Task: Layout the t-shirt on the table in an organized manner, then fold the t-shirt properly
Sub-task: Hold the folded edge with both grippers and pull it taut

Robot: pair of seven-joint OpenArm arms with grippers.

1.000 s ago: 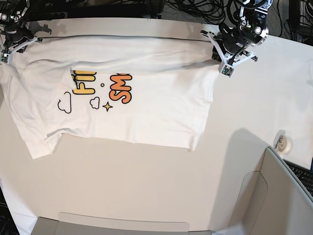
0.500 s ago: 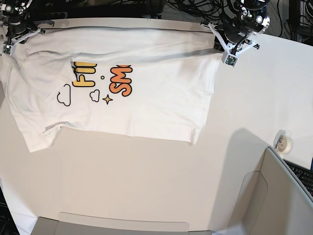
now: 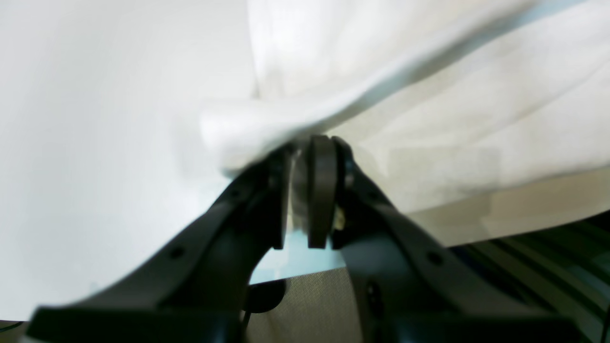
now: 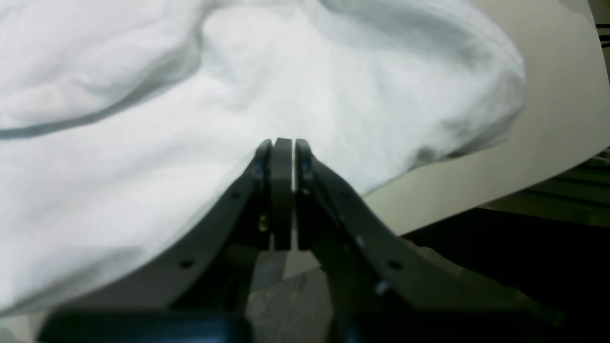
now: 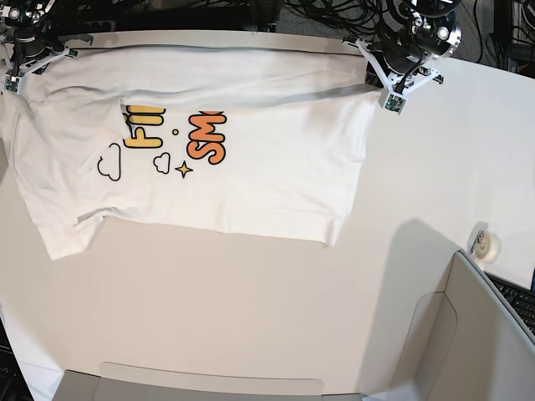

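At the near edge of the base view a grey-beige panel (image 5: 192, 386) rims the smooth, off-white table (image 5: 251, 317), with a small roll of tape (image 5: 483, 244) at its right side; beyond a broad bare stretch lies the t-shirt (image 5: 267, 175), a soft white cotton shirt spread crosswise, its side edge nearest and one short sleeve (image 5: 63, 238) drooping toward the left. Part of the orange and yellow lettering (image 5: 171, 134), a cloud outline and a star show, the rest covered by a flap of plain white cloth doubled over along the far side. At the far corners, both arms grip that flap: the right gripper (image 5: 21, 71), seen on the left, is pinched tight on a rumpled bulge of fabric in its wrist view, and the left gripper (image 5: 386, 88), seen on the right, has its dark jaws nearly together on a thick rolled fold of the edge, the cloth lifted clear of the tabletop beneath it. The step in hand looks like the laying-out, with the shirt stretched between the two grips near the table's far rim. The next move likely calls for drawing both corners evenly so the doubled flap opens and the print lies flat, without dragging cloth off the edge.
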